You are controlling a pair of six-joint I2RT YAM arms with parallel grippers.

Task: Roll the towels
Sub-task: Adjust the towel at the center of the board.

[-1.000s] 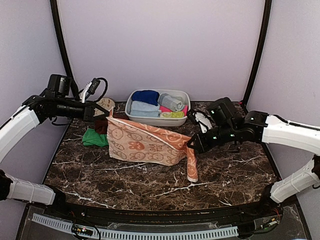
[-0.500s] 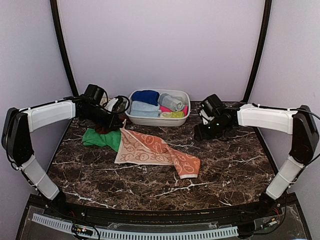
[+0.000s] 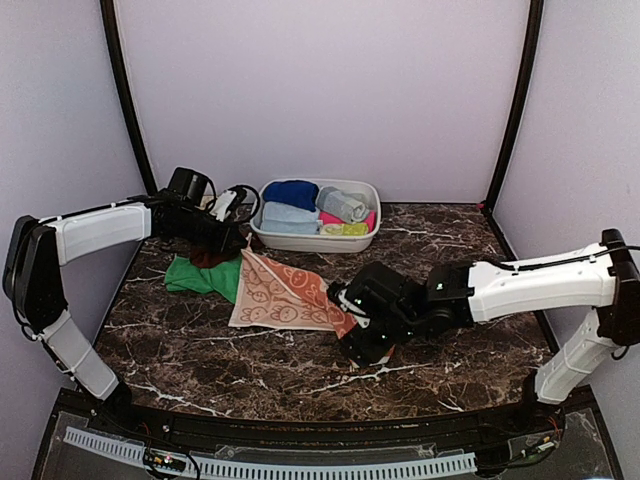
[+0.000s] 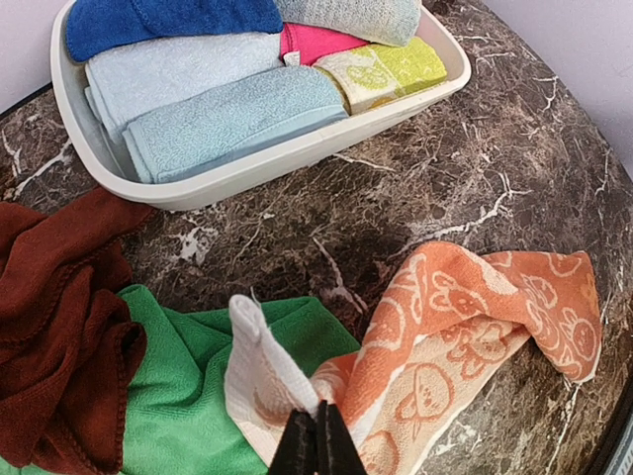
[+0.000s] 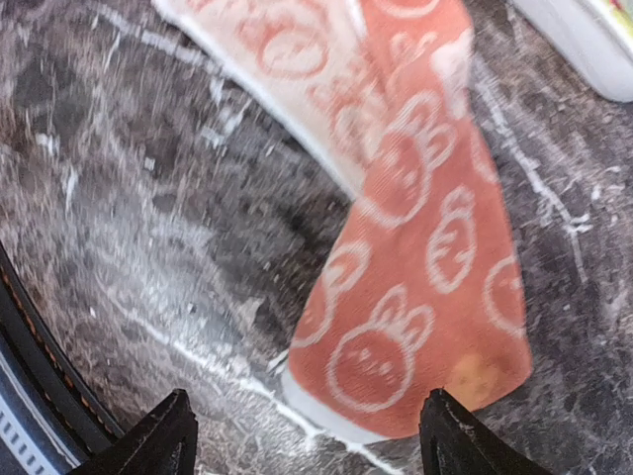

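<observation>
Three towels are shown on the marble table. The orange towel, printed with cream figures, is spread at the centre, with its far-left corner lifted and its narrow tail drawn toward 4 o'clock. The lifted corner is pinched between the pressed-together fingers of the left gripper, seen at 10 o'clock of the towel in the top view. The green towel is bunched at 9 o'clock of the orange one, touching it. The rust-brown towel is heaped against the green one's far edge. The right gripper is held over the tail's end with its fingers spread wide, one on each side of the cloth; contact with the cloth cannot be determined. A white basin filled with rolled towels is placed at 12 o'clock.
</observation>
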